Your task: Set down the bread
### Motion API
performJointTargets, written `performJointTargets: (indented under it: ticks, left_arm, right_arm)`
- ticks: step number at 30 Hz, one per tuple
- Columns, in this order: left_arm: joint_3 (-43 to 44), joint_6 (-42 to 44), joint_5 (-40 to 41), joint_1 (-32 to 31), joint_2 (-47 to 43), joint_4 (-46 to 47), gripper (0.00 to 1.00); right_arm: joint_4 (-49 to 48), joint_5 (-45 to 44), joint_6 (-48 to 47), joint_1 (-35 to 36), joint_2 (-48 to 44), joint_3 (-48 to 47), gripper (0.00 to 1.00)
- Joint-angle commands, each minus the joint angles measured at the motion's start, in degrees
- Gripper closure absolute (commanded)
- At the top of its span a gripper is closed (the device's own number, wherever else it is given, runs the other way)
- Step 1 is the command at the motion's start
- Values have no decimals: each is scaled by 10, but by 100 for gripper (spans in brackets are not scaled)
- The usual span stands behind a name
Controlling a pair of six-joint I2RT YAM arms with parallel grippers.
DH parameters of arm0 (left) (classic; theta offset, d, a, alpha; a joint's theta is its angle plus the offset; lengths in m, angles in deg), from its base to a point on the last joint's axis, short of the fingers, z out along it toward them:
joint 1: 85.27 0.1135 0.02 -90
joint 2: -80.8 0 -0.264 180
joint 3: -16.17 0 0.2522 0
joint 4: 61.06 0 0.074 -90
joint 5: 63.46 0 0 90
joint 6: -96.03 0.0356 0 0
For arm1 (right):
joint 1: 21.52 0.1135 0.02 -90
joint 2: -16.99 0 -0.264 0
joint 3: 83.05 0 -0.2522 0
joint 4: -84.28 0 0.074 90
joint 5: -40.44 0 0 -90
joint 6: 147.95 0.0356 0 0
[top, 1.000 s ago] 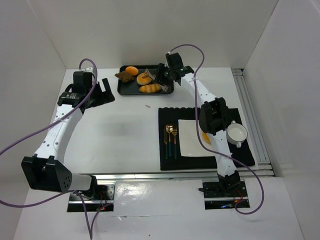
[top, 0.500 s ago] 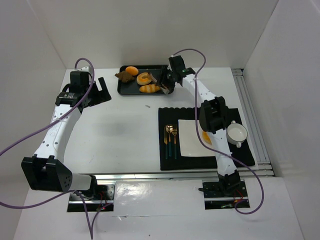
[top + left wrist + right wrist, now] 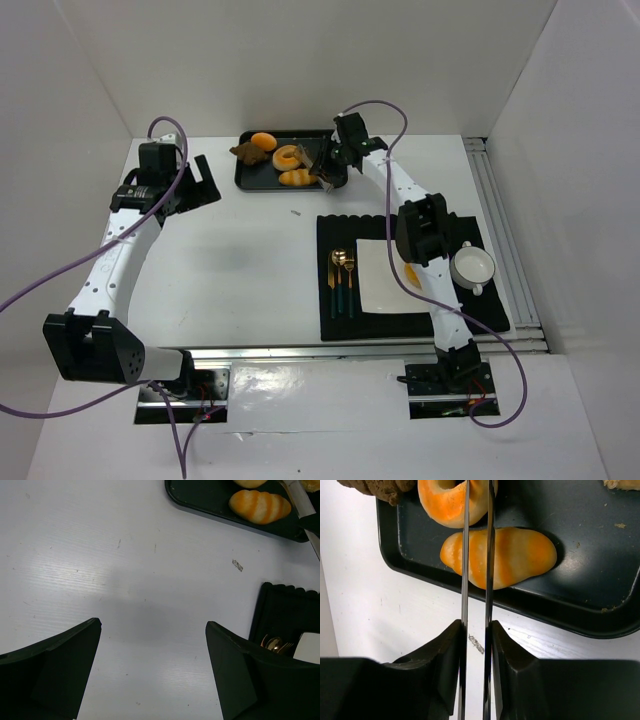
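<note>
A striped orange bread roll (image 3: 515, 555) lies at the front of the black tray (image 3: 600, 555), also in the top view (image 3: 298, 177). My right gripper (image 3: 477, 630) is shut on metal tongs (image 3: 490, 540), whose two thin blades run close together over the roll's left part towards the ring-shaped bread (image 3: 447, 502). In the top view the right gripper (image 3: 328, 170) hangs over the tray's (image 3: 252, 178) right end. My left gripper (image 3: 152, 630) is open and empty over bare table; in the top view it (image 3: 205, 180) is left of the tray.
The tray also holds a round orange bun (image 3: 264, 141), a brown bread (image 3: 247, 152) and the ring bread (image 3: 288, 157). A black placemat (image 3: 340, 235) at the right carries a white plate (image 3: 380, 275), gold cutlery (image 3: 342, 278) and a white bowl (image 3: 473, 267).
My right gripper with the tongs has moved a little left and down over the tray, onto the ring bread. The left gripper has shifted slightly left.
</note>
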Motion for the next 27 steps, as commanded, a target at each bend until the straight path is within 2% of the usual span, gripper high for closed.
performJointTargets:
  ticks: [1,7,16,20,23,24,26,27]
  left_arm:
    - [1,20,4,4,-2,15,1]
    - [1,20,4,4,-2,15,1]
    - [1,10,-18,4,-9,15,1]
    - [-5,10,-24,4,-19,15,1]
    - [-5,10,-29,4,-19,15,1]
    - [-5,10,-34,4,-19,15,1]
    - [1,10,-40,4,-19,15,1]
    - [1,10,-40,4,-19,15,1]
  right_arm:
    - [-33,8,1,5,-23,-34,71]
    - [-58,-5,7,0,-90,6,77]
    - [-74,-17,12,-5,-177,53,78]
    - [-50,-26,-12,-5,-254,99,78]
    - [-18,-58,-49,-5,-334,212,79]
    - [-11,-88,-57,-5,-403,292,79]
    - [11,-115,-75,-11,-476,376,79]
    - [24,-131,-80,-11,-548,451,79]
